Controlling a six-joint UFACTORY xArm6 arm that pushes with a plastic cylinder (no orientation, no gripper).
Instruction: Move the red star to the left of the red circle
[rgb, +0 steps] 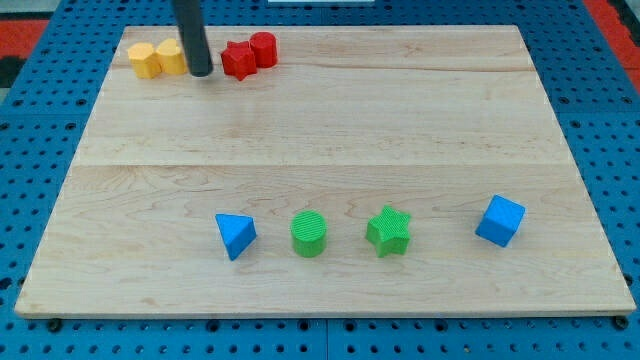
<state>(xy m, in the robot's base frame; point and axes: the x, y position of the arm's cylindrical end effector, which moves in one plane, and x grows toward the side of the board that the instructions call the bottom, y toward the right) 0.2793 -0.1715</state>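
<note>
My tip (201, 73) is standing at the far left, holding nothing, between the yellow blocks (157, 58) and the red star (238, 60).
The star is touching the red circle (263, 49) on its right; it looks light, rigid, likely sliding easily, so I am favouring a flat side.

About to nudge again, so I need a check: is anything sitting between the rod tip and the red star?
Nothing visible. My tip stands just to the view's left of the red star, bare board between them. The red circle touches the star's right; the yellow blocks lie left of the tip.
</note>
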